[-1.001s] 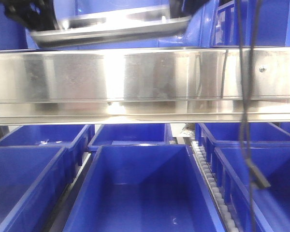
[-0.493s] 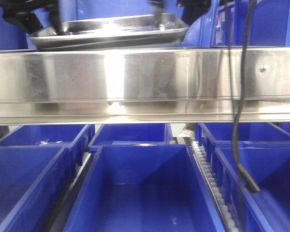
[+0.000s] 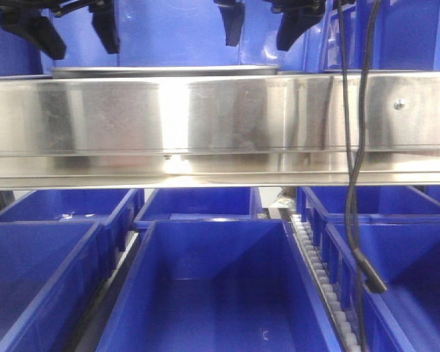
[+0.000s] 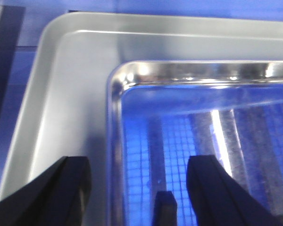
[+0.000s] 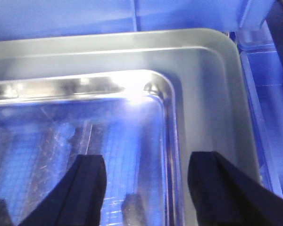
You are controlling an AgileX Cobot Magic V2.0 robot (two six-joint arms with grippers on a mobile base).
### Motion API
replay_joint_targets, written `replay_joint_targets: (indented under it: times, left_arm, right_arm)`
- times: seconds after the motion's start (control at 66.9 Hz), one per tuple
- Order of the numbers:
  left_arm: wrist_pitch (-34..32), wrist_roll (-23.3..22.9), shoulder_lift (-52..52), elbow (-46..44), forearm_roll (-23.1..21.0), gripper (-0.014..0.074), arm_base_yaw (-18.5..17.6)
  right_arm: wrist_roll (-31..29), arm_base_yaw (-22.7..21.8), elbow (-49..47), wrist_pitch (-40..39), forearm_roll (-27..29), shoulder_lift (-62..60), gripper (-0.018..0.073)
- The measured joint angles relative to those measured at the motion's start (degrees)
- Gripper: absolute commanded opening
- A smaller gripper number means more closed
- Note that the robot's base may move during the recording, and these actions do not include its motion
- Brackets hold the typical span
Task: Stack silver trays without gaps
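The silver trays (image 3: 161,71) show in the front view only as a thin rim just above the steel rail. From the left wrist I see an outer silver tray (image 4: 61,108) with a shinier tray (image 4: 188,136) lying inside it, corner within corner. The right wrist shows the same pair at the opposite corner, outer tray (image 5: 207,94) and inner tray (image 5: 85,136). My left gripper (image 3: 70,33) (image 4: 139,193) hangs open above the left end, its fingers straddling the inner tray's edge without touching. My right gripper (image 3: 262,26) (image 5: 148,188) is open above the right end.
A long shiny steel rail (image 3: 220,125) with a screw crosses the front view and hides most of the trays. Several blue bins (image 3: 213,286) stand below, with a roller strip (image 3: 319,279) between two of them. A black cable (image 3: 352,147) dangles at the right.
The tray was held tilted above the rail by both grippers, then came down level behind it. Both grippers have let go and now stand open above it. The cable swung.
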Motion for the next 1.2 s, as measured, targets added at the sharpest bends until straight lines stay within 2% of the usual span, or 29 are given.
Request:
replay_joint_targets:
  times: [0.105,0.239,0.299,0.523,0.658,0.807,1.061,1.196]
  left_arm:
    - [0.2,0.0,0.0,0.0,0.0,0.0230,0.0]
    - [0.6,0.0,-0.6,0.0,-0.2,-0.0034,0.0]
    - [0.7,0.0,-1.6,0.0,-0.8,-0.0006,0.0]
    - [0.6,0.0,-8.1,0.2,-3.7,0.0003,-0.1]
    - [-1.4,0.0,-12.8,4.8,-4.3,0.0002,-0.8]
    - [-6.2,-0.1,-19.7,14.5,-5.7,-0.0008,-1.2]
    - [-21.4,-0.1,-35.3,29.9,-5.9,-0.0008,-1.2]
    - [-24.2,0.2,-43.5,35.1,-5.0,-0.0008,-1.2]
  right_arm:
    - [0.0,0.0,0.0,0.1,0.0,0.0,0.0235]
    - [0.0,0.1,0.0,0.1,0.0,-0.9,0.0035]
    - [0.0,0.2,0.0,-0.4,0.0,-2.0,-0.0029]
    - [-1.2,1.5,0.0,-0.9,-0.2,-6.6,-0.0023]
    - [-3.7,3.8,2.5,-1.7,-0.5,-9.7,-0.0023]
    - [-4.3,5.6,9.2,-8.0,-0.9,-14.3,-0.0023]
    - [-4.4,8.5,22.3,-16.9,-6.4,-25.3,-0.0023]
    - [-4.4,8.9,29.3,-23.3,-7.0,-31.9,-0.0023]
